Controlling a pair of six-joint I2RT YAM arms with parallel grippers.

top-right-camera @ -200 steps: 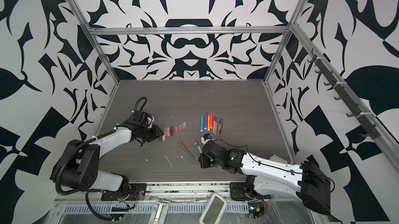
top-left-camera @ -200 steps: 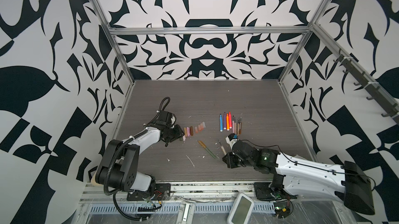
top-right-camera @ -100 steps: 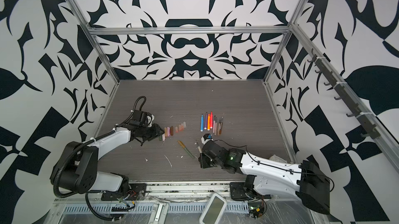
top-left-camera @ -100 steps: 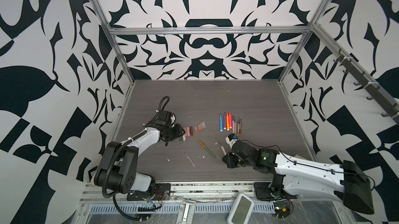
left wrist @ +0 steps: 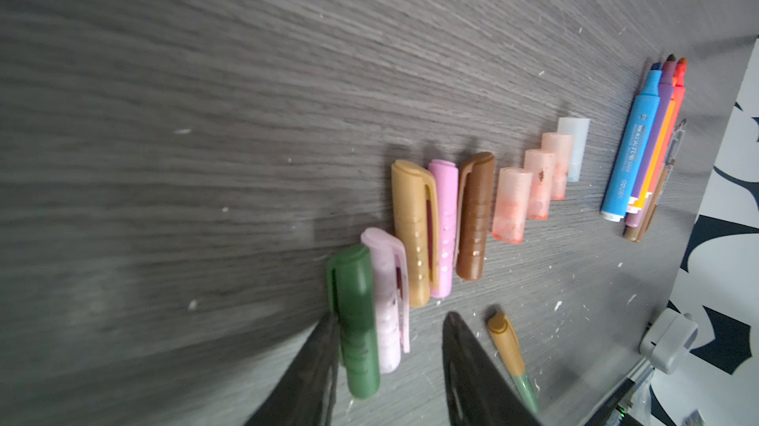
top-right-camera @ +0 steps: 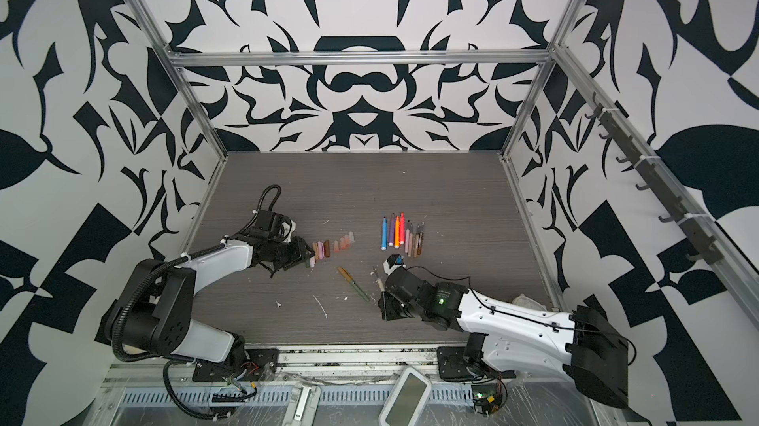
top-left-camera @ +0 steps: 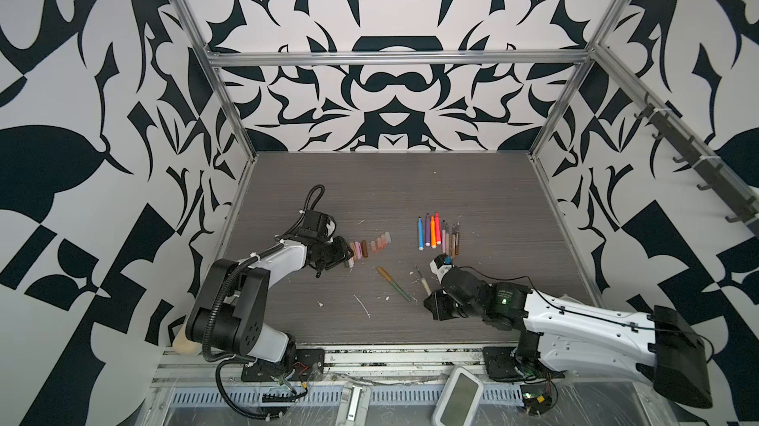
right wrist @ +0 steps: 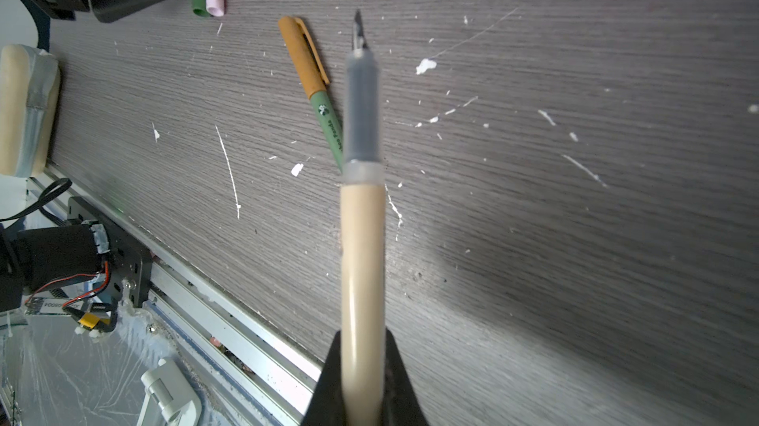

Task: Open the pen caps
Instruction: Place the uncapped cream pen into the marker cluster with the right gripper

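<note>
Left gripper [left wrist: 392, 321]: fingers [left wrist: 316, 366] spread, nothing pinched. The green cap [left wrist: 355, 321] lies flat along the inside of one finger, touching or all but, with the pale pink cap [left wrist: 386, 300] beside it and an open gap to the other finger. Right gripper [right wrist: 363, 335]: pressed onto the beige pen [right wrist: 363, 255], barrel clamped, grey grip section and bare nib pointing away from the wrist (whether it is lifted clear of the table I cannot tell). The pen caps [top-left-camera: 367, 247] lie side by side in a slanting row running from the left fingers toward mid-table: green, pale pink, tan, pink, brown, three pinkish translucent, one clear. One pen looks unopened: the green-barrelled pen [top-left-camera: 393, 284] with the mustard cap [right wrist: 304, 54], flat on the table between the two grippers. Its long axis runs diagonally, with the cap end toward the left gripper and near the row's end, and the barrel tail toward the right gripper. My read is that left is nearer the cap and right nearer the barrel, but right is occupied and would first have to set the beige pen down, likely by the uncapped markers [top-left-camera: 437, 235] lying parallel beyond it. The table [top-left-camera: 369, 181] is grey wood-grain, littered with white scraps [top-left-camera: 363, 305]. Black-and-white patterned walls [top-left-camera: 390, 87] on an aluminium frame [top-left-camera: 394, 57] enclose it.
</note>
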